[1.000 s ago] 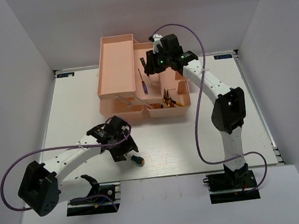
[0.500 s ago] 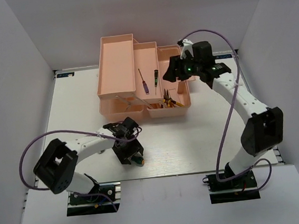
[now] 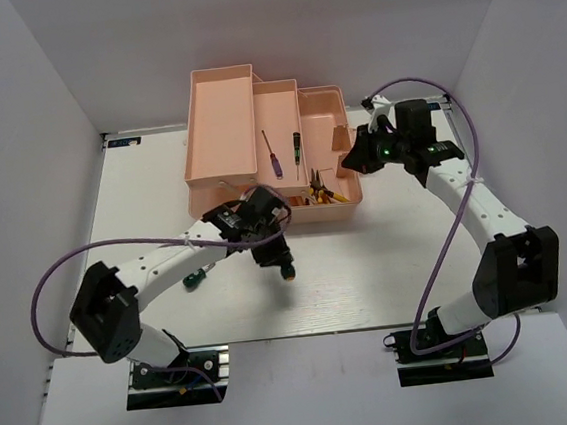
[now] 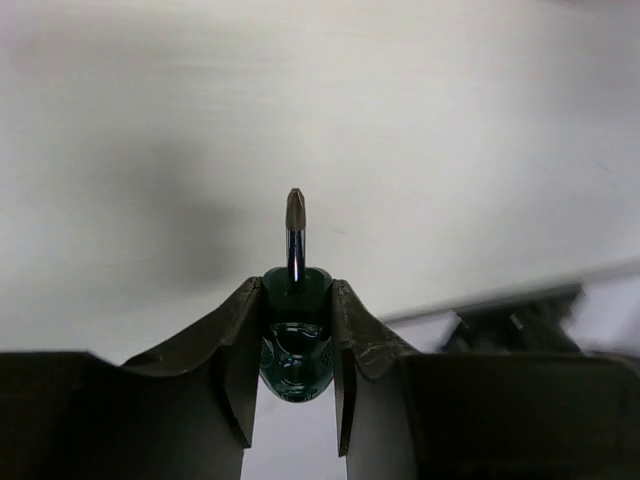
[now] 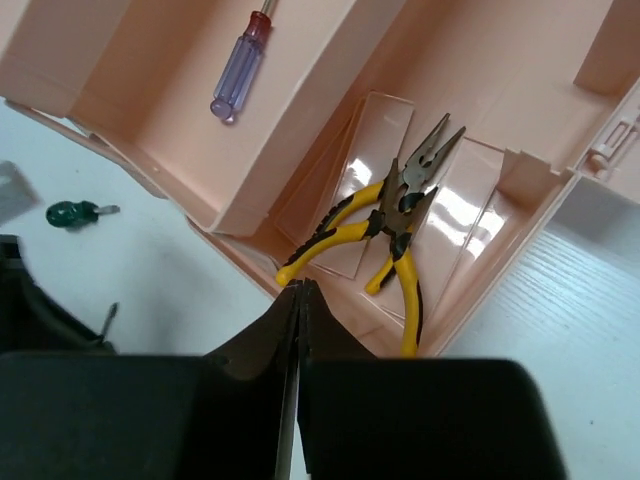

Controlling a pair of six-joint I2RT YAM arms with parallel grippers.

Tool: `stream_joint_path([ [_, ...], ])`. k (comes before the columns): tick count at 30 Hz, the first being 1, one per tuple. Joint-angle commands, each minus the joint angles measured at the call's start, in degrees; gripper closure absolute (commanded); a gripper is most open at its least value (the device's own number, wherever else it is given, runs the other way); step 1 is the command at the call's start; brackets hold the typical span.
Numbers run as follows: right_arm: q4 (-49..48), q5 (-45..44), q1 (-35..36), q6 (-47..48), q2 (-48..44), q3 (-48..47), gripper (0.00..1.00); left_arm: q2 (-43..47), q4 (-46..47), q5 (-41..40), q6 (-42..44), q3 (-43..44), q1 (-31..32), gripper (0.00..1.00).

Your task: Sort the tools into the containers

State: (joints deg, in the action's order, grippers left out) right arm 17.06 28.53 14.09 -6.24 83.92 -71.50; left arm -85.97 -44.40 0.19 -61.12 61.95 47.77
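Pliers (image 5: pixel 400 215) with yellow handles, two pairs of them, lay crossed over each other in the bottom part of the pink toolbox (image 3: pixel 216 118). The toolbox sat open at the far side of the white table (image 3: pixel 418 250), with its trays folded out to the left. A thin purple-handled screwdriver (image 3: pixel 272 157) lay in the middle tray (image 3: pixel 275 98). A slim black-green screwdriver (image 3: pixel 297 149) lay just to the right of it, near the edge of that tray. It was hard to tell which part of the box it was in.

The left gripper (image 3: pixel 278 261) hung over the table, just in front of the toolbox. Its two fingers (image 4: pixel 235 340) were squeezed tight on the fat green handle of a stubby green screwdriver (image 4: pixel 295 345). The short metal shaft stuck straight out past the fingertips, and the tip touched nothing. The table under it looked blurry in the left wrist view.

The other stubby green screwdriver (image 3: pixel 195 276) lay flat on the table, to the left of the left gripper and apart from it. Nothing touched it.

The right gripper (image 3: pixel 354 157) hung above the right side of the toolbox, over the bottom part where the pliers lay. Its fingers (image 5: pixel 270 335) were pressed together with no gap between them, and they held nothing. It was up in the air and did not touch the pliers or the box.
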Motion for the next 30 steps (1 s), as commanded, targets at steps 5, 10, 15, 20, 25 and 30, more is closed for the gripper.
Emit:
stream_joint_path([
  [5,2.36,-0.40,-2.13,14.58,-7.88,6.98,1.00,8.71,4.68,5.20,27.96,18.78,0.14,1.00],
  [10,7.43,4.49,-2.22,20.28,-7.28,8.23,0.95,3.11,-2.43,-15.88,33.09,34.26,-2.76,1.00],
  [15,15.90,16.99,-0.65,24.96,-5.34,4.09,0.87,-11.53,-3.32,-25.77,32.47,51.22,-13.71,1.00],
  [20,15.54,14.01,3.22,28.89,-7.71,5.06,0.81,-28.17,-10.52,-20.68,33.00,75.01,-22.01,1.00],
  [25,18.89,11.63,8.67,34.79,-7.46,3.48,0.61,-29.87,-9.75,-14.09,35.71,69.74,-26.93,0.71],
  [30,23.01,13.92,17.10,47.41,-3.86,-0.82,0.42,-28.55,-6.31,-9.60,37.74,67.50,-27.99,0.27],
])
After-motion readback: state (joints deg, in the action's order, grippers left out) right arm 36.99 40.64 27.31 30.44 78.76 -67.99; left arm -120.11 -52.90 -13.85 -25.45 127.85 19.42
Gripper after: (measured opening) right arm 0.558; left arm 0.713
